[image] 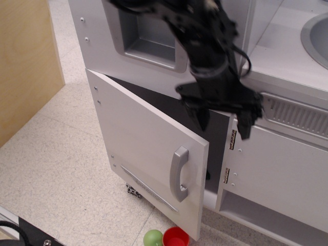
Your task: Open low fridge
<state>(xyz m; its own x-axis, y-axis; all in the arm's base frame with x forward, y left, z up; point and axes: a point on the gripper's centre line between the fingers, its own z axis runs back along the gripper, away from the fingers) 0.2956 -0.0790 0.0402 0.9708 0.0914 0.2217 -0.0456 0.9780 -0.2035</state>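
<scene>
White low fridge (pixel 148 148) door swung partly open, black gripper (pixel 224 123) hanging clear of it.

White toy kitchen fills the frame; the low fridge sits at its lower left, door hinged on the left and angled out toward the near side, dark interior showing behind its right edge. Curved grey handle (pixel 179 173) stands vertical near the door's free edge, thin grey strip (pixel 146 187) slanting below it. Black robot arm (pixel 200 41) comes down from the top; gripper is above and right of the handle, apart from it, 2 fingers spread wide, holding nothing. Grey recessed dispenser (pixel 148 36) above the door, ribbed grey vent (pixel 297 115) on the right. On the speckled floor near the door's bottom corner: 1 green ball (pixel 152 238) touching 1 red cup (pixel 176 237).
</scene>
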